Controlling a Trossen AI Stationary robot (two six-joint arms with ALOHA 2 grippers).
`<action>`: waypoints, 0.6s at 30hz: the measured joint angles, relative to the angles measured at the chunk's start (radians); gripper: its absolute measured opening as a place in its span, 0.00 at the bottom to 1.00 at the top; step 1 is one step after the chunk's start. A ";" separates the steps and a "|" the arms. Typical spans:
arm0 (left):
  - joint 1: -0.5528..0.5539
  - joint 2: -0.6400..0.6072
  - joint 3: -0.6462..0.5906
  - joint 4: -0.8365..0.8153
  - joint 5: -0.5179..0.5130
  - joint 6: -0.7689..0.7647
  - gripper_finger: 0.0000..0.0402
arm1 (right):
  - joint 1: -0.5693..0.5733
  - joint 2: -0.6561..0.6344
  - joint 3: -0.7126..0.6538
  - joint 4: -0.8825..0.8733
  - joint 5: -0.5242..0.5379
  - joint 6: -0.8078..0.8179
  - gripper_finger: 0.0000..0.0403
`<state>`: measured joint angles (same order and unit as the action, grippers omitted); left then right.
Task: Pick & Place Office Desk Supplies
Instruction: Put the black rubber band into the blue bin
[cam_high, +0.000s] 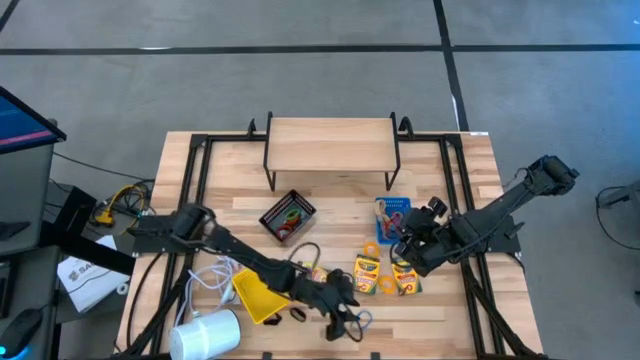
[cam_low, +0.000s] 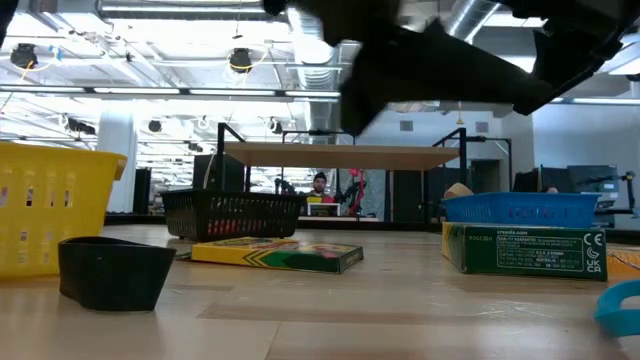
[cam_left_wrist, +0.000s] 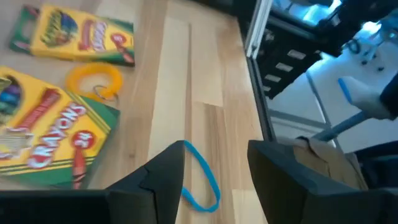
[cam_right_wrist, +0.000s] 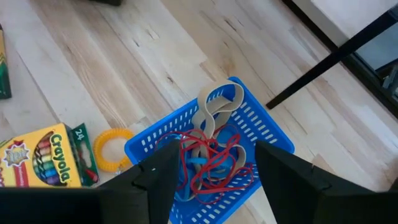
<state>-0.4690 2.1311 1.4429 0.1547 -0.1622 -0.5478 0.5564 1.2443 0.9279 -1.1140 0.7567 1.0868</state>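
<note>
— Left gripper hangs with jaws apart and empty; see the blue rubber band lying flat between its fingertips?
— Yes, crayon boxes off to its side. I'd drop straight, pinch one strand.
— Right gripper hovers open over the blue bin, bands directly beneath it, holding nothing.

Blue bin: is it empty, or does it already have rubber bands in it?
Not empty. The blue bin holds a tangle of red, blue and beige rubber bands, seen from the right wrist view.
</note>
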 joint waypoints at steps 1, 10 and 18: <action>0.000 0.027 0.042 -0.030 0.003 -0.012 0.43 | 0.000 0.000 0.000 0.000 0.000 -0.008 0.51; 0.008 0.193 0.323 -0.387 0.029 -0.228 0.43 | -0.001 -0.001 0.000 -0.035 0.000 -0.024 0.51; 0.014 0.202 0.331 -0.469 0.066 -0.412 0.43 | -0.004 -0.002 0.000 -0.039 0.000 -0.022 0.51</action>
<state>-0.4545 2.3329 1.7737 -0.3140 -0.0963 -0.9602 0.5526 1.2427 0.9276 -1.1530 0.7567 1.0647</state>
